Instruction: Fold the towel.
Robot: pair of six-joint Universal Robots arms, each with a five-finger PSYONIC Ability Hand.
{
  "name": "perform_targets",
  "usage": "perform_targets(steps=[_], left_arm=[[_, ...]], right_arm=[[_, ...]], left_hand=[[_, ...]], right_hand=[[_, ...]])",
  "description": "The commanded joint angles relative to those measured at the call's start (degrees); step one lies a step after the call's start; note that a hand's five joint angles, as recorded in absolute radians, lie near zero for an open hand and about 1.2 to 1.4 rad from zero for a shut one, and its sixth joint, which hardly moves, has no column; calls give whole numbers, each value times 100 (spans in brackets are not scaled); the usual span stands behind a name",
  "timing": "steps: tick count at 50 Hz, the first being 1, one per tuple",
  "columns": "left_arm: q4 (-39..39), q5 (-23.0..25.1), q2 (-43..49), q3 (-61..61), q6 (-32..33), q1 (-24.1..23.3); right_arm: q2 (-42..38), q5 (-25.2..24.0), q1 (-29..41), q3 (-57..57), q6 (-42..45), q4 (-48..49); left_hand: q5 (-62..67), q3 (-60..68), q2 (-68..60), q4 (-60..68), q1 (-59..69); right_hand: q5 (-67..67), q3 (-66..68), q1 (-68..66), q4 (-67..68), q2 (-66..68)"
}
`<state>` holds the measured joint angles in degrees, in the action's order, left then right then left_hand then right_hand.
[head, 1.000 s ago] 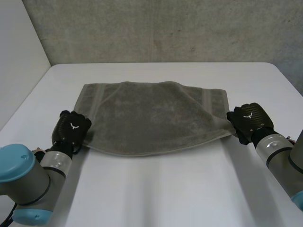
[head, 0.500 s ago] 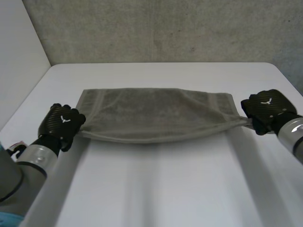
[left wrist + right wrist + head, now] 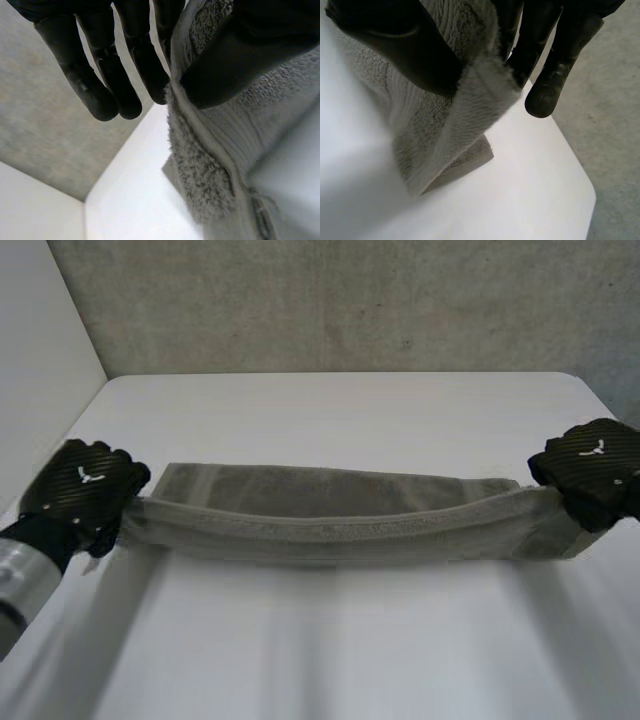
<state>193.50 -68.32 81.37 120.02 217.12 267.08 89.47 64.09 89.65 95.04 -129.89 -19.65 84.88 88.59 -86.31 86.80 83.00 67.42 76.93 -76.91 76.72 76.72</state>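
Left robot hand [image 3: 85, 490] and right robot hand [image 3: 592, 472] each pinch a towel [image 3: 330, 515] corner, edge raised; next, seemingly, lay it toward the table's [image 3: 330, 650] far edge.

From where I stand, the towel [image 3: 330, 525] is plainly terry cloth, grey-green and matt, with a rough, looped, fuzzy pile. Just beyond the left hand [image 3: 85, 485] fingertips a flatter woven strip [image 3: 227, 165] with a stitched hem runs along its edge. The same finely ribbed weave shows beside the right hand [image 3: 595, 465] thumb. Both hands have black backs with a carbon-weave pattern and a faint sheen. Their fingers [image 3: 95, 95] look smooth, dull and slightly scuffed. The counter [image 3: 330, 640] under them is smooth white with a soft satin finish. The wall [image 3: 350, 300] beyond both hands is coarse, matt grey, like bare concrete.
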Motion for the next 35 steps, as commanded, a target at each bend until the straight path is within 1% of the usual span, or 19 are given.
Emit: perform_targets(steps=[1, 2, 3, 4, 5, 7, 8, 10, 12, 13, 15, 21, 25, 26, 27, 28, 29, 30, 35], left_arm=[[319, -41, 1993, -1083, -109, -366], [320, -41, 1996, -1086, -109, -367], [293, -76, 2432, -1451, -100, -411], [258, -137, 2827, -1821, -109, -446], [258, -138, 2831, -1824, -109, -446], [258, -400, 3461, -2559, -100, -525], [258, -402, 3464, -2563, -100, -525], [258, -569, 3789, -2949, -109, -578], [249, -805, 4367, -3658, -109, -718], [249, -806, 4370, -3661, -109, -719], [206, -946, 4851, -4291, -117, -841], [179, -1008, 5415, -5041, -109, -1018], [214, -1008, 5697, -5419, -100, -1149], [214, -1017, 5862, -5610, -91, -1202], [179, -1078, 5994, -5743, -91, -1228], [179, -1078, 5995, -5744, -91, -1229], [179, -1226, 6056, -5796, -82, -1229], [205, -1419, 6083, -5823, -74, -1237], [232, -1833, 6031, -5832, -73, -1237]], right_arm=[[-1395, 252, 210, -801, 122, 663], [-1711, 436, 307, -1064, 87, 769], [-1714, 438, 308, -1067, 86, 770], [-2036, 638, 429, -1319, 43, 839], [-2039, 640, 431, -1322, 42, 840], [-2625, 1016, 728, -1803, -71, 989], [-2628, 1018, 729, -1805, -72, 989], [-3118, 1254, 922, -2181, -133, 1208], [-3329, 1325, 966, -2339, -142, 1322], [-3331, 1326, 967, -2341, -142, 1323], [-3725, 1457, 1010, -2595, -203, 1621], [-4210, 1712, 1186, -2965, -432, 2097], [-4579, 2055, 1301, -3290, -459, 2413], [-4658, 2160, 1335, -3360, -450, 2448], [-4658, 2161, 1336, -3361, -450, 2448], [-4719, 2256, 1371, -3413, -458, 2457], [-4772, 2336, 1397, -3439, -467, 2475], [-4773, 2336, 1397, -3440, -467, 2475], [-4764, 2486, 1433, -3457, -476, 2563]], left_hand=[[-1488, -859, 631, -680, -300], [-1488, -859, 631, -680, -300], [-1488, -859, 631, -680, -300], [-1488, -859, 631, -680, -300], [-1488, -859, 631, -680, -300], [-1488, -859, 631, -680, -300], [-1488, -859, 631, -680, -300], [-1488, -859, 631, -680, -300], [-1488, -859, 631, -680, -300], [-1488, -859, 631, -680, -300], [-1488, -859, 631, -680, -300], [-1488, -859, 631, -680, -300], [-1488, -859, 631, -680, -300], [-1488, -859, 631, -680, -300], [-4667, -4038, 3809, -3858, -3478], [-4699, -4070, 3842, -3891, -3511], [-7929, -7301, 7072, -7121, -6741], [-8428, -7800, 7571, -7620, -7240], [-8450, -7821, 7593, -7642, -7262]], right_hand=[[258, 307, -309, 328, 328], [258, 307, -309, 328, 328], [258, 307, -309, 328, 328], [258, 307, -309, 328, 328], [258, 307, -309, 328, 328], [258, 307, -309, 328, 328], [258, 307, -309, 328, 328], [258, 307, -309, 328, 328], [258, 307, -309, 328, 328], [258, 307, -309, 328, 328], [258, 307, -309, 328, 328], [258, 307, -309, 328, 328], [258, 307, -309, 328, 328], [-2067, -2019, 2017, -1997, -1997], [-2091, -2042, 2040, -2021, -2021], [-5355, -5306, 5304, -5285, -5285], [-6742, -6693, 6691, -6672, -6672], [-6742, -6693, 6691, -6672, -6672], [-6742, -6693, 6691, -6672, -6672]])
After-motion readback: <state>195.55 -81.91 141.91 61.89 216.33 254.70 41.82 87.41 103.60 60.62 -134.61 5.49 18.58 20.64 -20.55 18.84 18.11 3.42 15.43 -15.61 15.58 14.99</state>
